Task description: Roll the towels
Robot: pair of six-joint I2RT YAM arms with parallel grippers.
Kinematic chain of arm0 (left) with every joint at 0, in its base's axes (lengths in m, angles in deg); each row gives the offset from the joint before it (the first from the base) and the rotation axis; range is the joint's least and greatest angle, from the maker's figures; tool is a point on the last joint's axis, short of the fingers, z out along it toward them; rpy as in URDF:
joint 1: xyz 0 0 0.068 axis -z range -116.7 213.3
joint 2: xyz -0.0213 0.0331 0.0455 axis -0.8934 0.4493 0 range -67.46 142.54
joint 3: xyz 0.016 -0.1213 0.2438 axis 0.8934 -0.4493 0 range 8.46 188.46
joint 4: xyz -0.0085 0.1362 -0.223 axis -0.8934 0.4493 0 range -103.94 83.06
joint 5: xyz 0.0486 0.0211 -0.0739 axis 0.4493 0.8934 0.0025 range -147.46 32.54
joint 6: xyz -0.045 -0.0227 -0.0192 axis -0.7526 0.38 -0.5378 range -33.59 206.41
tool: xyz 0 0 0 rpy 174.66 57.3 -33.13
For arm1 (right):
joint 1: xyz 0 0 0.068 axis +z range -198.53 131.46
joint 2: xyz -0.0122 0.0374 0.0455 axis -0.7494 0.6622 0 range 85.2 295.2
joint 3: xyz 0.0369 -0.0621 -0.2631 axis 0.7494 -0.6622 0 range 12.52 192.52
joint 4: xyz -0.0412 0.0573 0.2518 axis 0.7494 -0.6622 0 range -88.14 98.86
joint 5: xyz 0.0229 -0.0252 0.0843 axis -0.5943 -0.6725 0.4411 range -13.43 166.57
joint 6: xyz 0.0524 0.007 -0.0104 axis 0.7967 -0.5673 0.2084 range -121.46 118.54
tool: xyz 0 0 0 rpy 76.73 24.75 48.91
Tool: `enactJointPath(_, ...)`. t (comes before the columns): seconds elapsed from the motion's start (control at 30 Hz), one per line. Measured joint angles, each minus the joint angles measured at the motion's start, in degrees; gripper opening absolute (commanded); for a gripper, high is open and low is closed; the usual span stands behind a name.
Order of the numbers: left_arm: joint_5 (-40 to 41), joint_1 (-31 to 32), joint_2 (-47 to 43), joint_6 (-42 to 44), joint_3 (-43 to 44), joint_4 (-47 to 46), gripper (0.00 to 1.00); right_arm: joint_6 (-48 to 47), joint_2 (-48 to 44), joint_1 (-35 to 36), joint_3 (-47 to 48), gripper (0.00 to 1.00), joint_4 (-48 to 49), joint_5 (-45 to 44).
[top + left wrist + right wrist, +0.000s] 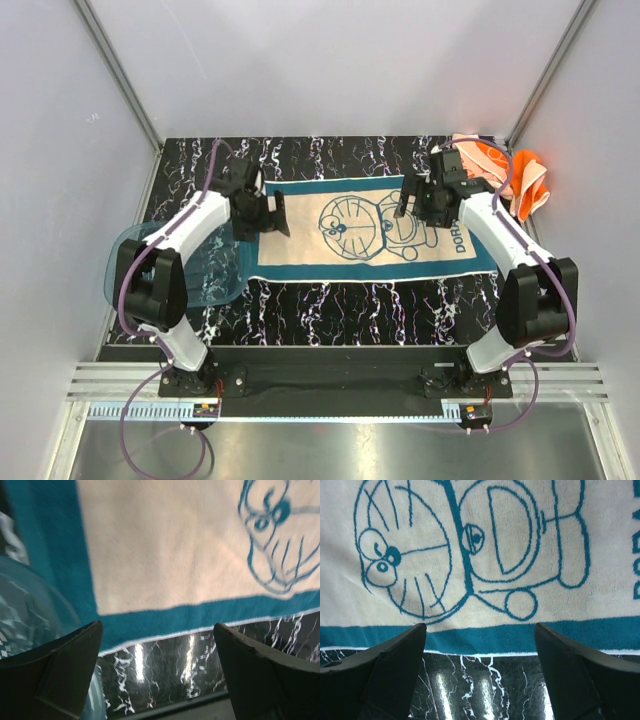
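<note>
The teal-blue towel (pixel 335 238) lies spread flat on the black marbled table (pixel 330 312), cream face up with a teal cartoon figure. Its left end overlaps the tray's edge. My left gripper (pixel 268 213) hovers open over the towel's left end; in the left wrist view its jaws (pixel 157 628) stand wide above the towel's (pixel 165 550) teal border, holding nothing. My right gripper (pixel 416 201) is open over the towel's right half; in the right wrist view it (pixel 480 627) frames the towel's (pixel 485 510) edge, empty. The orange towel (pixel 527 182) sits crumpled at the back right corner.
A translucent blue plastic tray (pixel 200 272) lies at the table's left side, under my left arm, and shows at the left of the left wrist view (pixel 30 615). Pale enclosure walls close in the left, right and back sides.
</note>
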Motion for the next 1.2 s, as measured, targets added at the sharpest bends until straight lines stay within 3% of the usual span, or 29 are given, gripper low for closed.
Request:
enactJointPath(0.2,-1.9,3.7,0.0,-1.0,-4.2,-1.2,0.99,1.0,-3.8,0.7,-2.9,0.96,-1.2,0.0)
enactJointPath(0.87,12.5,-0.3,-3.5,0.0,-5.8,5.1,0.99,2.3,-11.7,0.7,-7.5,1.00,-4.3,-3.1)
enactJointPath(1.17,12.8,5.4,-10.7,-6.0,-12.2,3.7,0.84,2.5,-15.2,0.7,-9.7,1.00,-5.3,-6.2)
enactJointPath(1.2,12.7,6.5,-10.3,-7.1,-13.2,3.1,0.78,2.6,-15.2,0.7,-10.1,1.00,-5.3,-6.4)
